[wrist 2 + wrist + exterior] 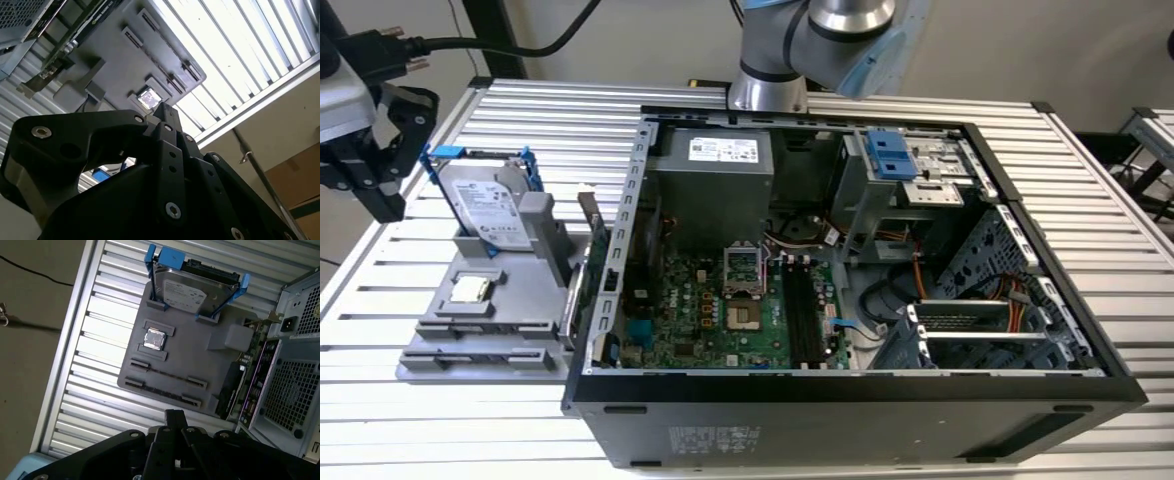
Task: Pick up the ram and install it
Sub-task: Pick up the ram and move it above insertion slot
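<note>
Jaws look pressed together and empty on the gripper [175,415], which hangs above the grey holder [200,355] in the first wrist view. Nearest beneath it, a thin dark strip seen edge-on between the holder's clips is, I judge, the ram [165,374], not yet lifted. So narrow an edge gives little to grip, and an off-centre grasp could tilt it in the clips or let it slip. Just beside it stands the card with a metal bracket [232,387], which a wide approach could knock. Farther off, the motherboard's black slots [798,315] lie deep in the open case [854,385], where a crooked stick would likely jam rather than seat.
</note>
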You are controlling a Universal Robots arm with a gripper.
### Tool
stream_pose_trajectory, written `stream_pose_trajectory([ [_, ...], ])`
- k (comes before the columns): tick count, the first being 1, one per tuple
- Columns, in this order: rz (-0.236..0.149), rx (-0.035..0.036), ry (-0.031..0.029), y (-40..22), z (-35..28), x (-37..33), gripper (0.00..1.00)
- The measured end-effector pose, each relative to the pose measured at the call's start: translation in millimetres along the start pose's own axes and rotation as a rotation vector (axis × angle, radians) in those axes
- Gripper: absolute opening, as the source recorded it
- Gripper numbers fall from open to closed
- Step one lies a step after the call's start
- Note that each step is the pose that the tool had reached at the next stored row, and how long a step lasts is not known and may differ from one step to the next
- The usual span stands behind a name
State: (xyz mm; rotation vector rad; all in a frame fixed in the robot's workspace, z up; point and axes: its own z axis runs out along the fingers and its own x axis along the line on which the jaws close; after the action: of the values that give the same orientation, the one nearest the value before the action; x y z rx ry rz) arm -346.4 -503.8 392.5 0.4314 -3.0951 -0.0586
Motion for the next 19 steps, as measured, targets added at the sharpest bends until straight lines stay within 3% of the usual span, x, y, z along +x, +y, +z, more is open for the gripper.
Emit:
stream_pose_trajectory([
  [7,-0.05,0.0018,0.0025,0.0,0.0,0.0,0.0],
  [19,-0.236,0.0044,0.0099,0.0,0.0,0.0,0.0],
])
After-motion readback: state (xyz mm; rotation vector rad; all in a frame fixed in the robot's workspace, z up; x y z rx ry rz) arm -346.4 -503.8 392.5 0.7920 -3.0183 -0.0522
